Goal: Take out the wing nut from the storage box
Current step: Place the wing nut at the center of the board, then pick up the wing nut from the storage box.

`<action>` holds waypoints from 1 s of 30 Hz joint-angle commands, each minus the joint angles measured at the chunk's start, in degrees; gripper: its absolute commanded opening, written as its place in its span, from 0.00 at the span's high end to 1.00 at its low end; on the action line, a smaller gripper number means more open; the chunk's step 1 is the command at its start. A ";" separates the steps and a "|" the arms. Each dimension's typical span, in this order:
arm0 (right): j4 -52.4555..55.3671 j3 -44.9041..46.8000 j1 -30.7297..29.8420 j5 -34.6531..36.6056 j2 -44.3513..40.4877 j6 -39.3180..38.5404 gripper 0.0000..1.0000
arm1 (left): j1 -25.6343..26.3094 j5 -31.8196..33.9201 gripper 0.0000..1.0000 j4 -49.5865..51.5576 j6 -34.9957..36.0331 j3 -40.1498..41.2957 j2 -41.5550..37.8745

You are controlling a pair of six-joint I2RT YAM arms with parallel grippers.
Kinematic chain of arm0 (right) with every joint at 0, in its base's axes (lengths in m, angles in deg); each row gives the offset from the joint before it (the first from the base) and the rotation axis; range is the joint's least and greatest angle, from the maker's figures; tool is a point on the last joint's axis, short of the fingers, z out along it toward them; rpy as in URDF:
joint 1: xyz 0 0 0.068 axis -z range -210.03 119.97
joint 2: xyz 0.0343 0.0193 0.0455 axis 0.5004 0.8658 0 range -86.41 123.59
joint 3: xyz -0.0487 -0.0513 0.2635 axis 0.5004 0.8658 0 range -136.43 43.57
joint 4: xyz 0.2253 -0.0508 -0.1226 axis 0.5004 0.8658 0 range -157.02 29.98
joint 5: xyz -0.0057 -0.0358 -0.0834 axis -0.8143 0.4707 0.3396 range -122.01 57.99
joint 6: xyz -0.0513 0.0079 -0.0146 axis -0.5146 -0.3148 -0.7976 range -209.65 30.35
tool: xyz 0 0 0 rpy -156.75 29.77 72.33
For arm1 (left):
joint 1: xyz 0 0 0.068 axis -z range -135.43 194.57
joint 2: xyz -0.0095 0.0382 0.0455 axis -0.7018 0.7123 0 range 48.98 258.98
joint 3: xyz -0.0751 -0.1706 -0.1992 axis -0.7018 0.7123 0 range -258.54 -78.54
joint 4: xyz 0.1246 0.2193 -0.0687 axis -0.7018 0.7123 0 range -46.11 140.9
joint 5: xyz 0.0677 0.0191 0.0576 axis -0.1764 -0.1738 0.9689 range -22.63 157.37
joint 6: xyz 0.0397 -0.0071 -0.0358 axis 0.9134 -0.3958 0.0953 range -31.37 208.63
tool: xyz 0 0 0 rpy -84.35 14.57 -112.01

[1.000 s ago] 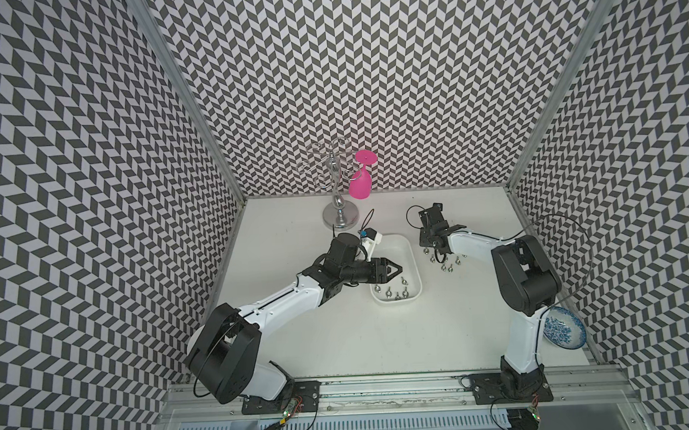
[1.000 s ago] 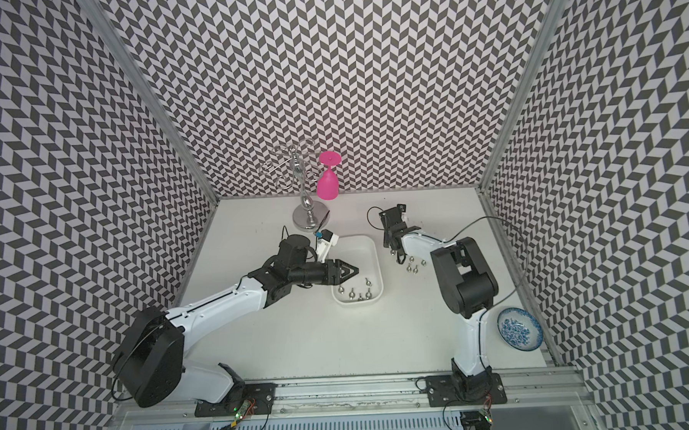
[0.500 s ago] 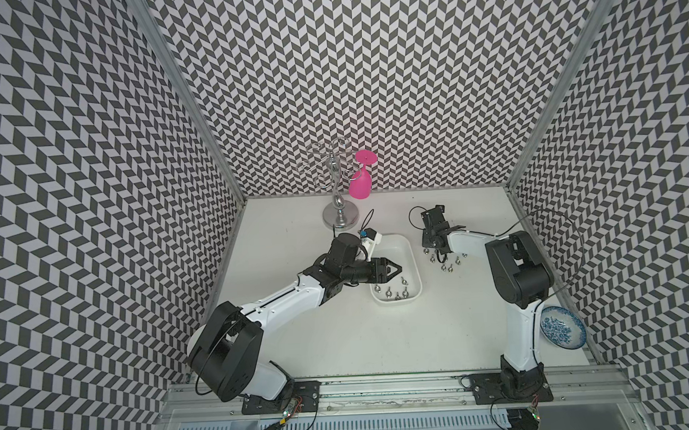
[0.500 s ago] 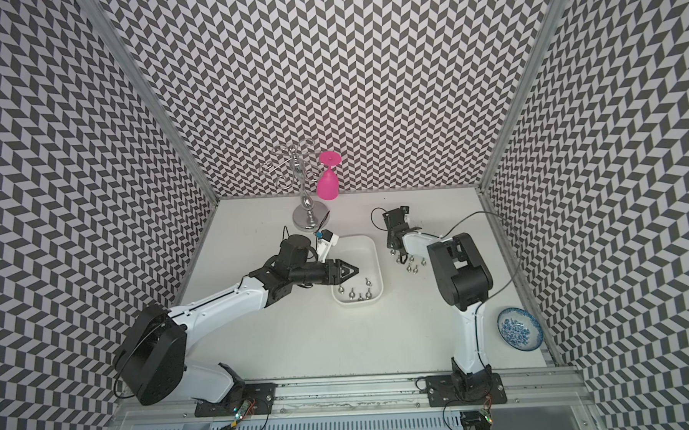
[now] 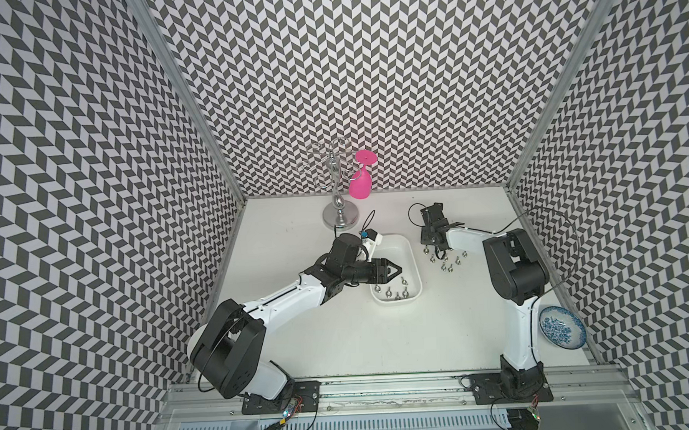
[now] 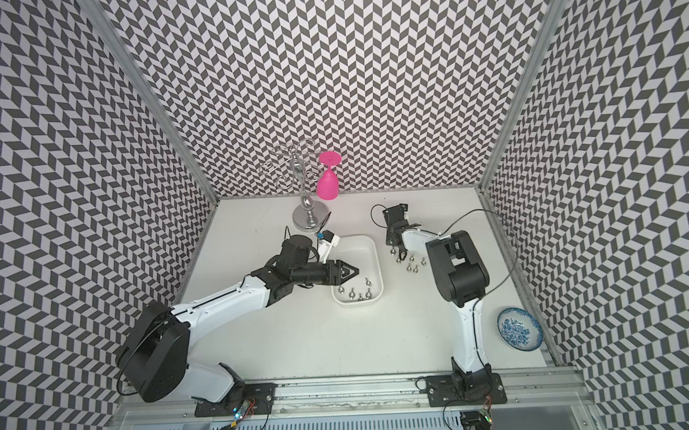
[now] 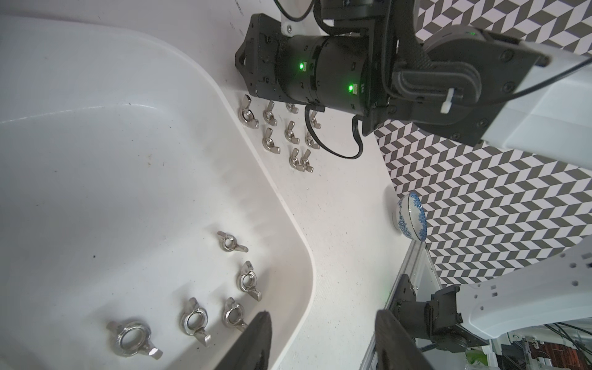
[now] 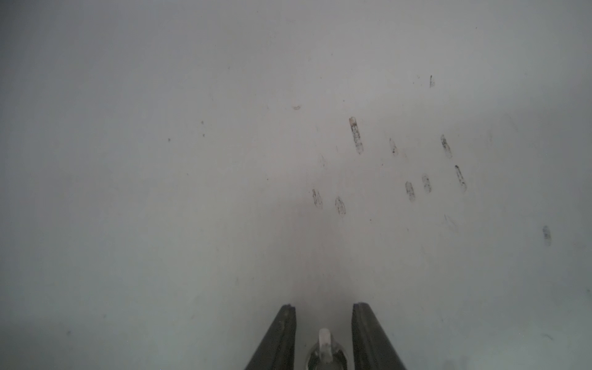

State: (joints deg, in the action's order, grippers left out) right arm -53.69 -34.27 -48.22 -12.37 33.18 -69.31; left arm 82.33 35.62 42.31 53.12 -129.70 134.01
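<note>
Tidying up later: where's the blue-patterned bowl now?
In both top views the blue-patterned bowl sits near the front right corner of the table, beside the right arm's base.

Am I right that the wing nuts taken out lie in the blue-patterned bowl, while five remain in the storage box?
No: the left wrist view shows the removed wing nuts lying on the table beside the storage box, not in the blue-patterned bowl. Five nuts do remain inside.
</note>
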 commanded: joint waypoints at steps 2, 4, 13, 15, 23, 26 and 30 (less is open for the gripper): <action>1.36 -0.79 0.10 -1.31 -7.10 -0.76 0.64 | -0.46 0.46 0.44 1.60 2.46 -2.52 -0.99; 1.96 0.04 -0.78 -2.96 -10.51 -1.25 0.64 | -1.29 0.72 0.44 2.51 3.13 -2.18 -1.65; 10.84 6.11 -17.02 -4.57 -21.76 -5.68 0.64 | -11.54 -0.60 0.44 6.43 3.49 4.57 -6.38; 12.70 6.39 -20.13 -5.71 -22.12 -4.75 0.64 | -13.58 -0.73 0.44 6.91 3.77 5.92 -7.39; 14.20 8.74 -21.97 -8.61 -18.49 -1.79 0.66 | -14.56 -3.85 0.44 5.81 3.14 6.45 -5.84; 14.89 8.66 -21.88 -9.85 -17.13 -2.06 0.65 | -14.61 -4.71 0.45 4.98 2.43 7.11 -5.28; 14.84 10.22 -21.91 -11.28 -16.78 -1.44 0.65 | -14.57 -4.82 0.45 5.03 2.16 7.48 -5.23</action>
State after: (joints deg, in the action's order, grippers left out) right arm -38.64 -24.87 -70.19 -22.25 16.02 -71.70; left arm 67.69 31.97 48.26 55.46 -122.96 128.48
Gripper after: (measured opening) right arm 0.352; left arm 0.554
